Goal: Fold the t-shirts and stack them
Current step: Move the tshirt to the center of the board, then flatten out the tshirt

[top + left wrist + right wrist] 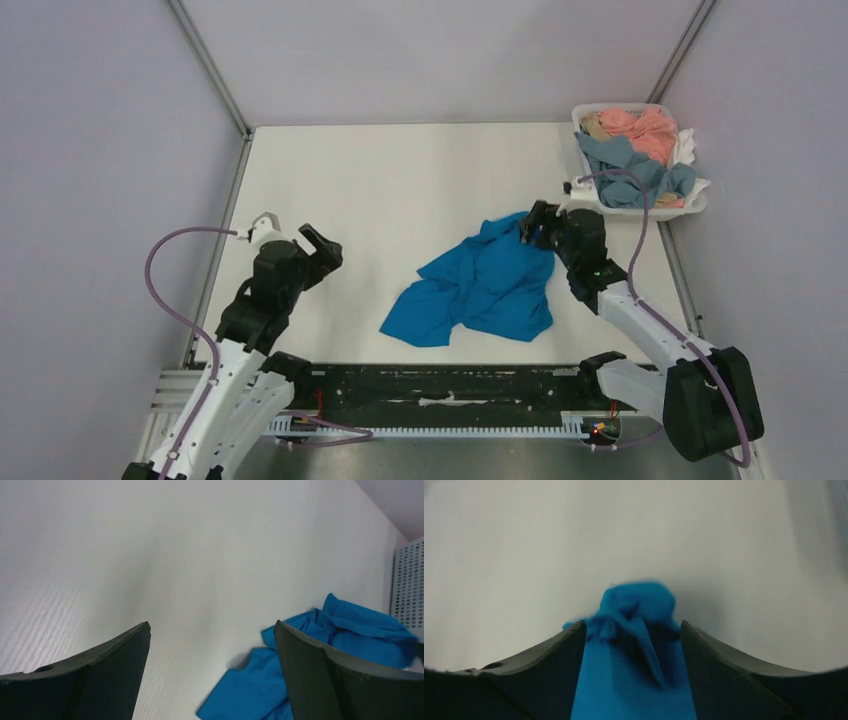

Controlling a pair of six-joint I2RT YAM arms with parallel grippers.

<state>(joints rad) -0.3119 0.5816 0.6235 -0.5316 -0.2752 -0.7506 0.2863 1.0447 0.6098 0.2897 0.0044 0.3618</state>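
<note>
Soft, even overhead light fills the top view; the white bench [400, 180] shows no glare, and the blue t-shirt [480, 285] casts only a thin shadow at its edges. The left wrist view is sharp, with a pale grey shadow band across the bench. The right wrist view is smeared and out of focus throughout

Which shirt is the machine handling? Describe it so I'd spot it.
Look at the white table. Near its middle lies a crumpled t-shirt, one corner just let go by the right hand. Unlike the clothes heaped in the corner basket, it lies alone, bright blue.
</note>
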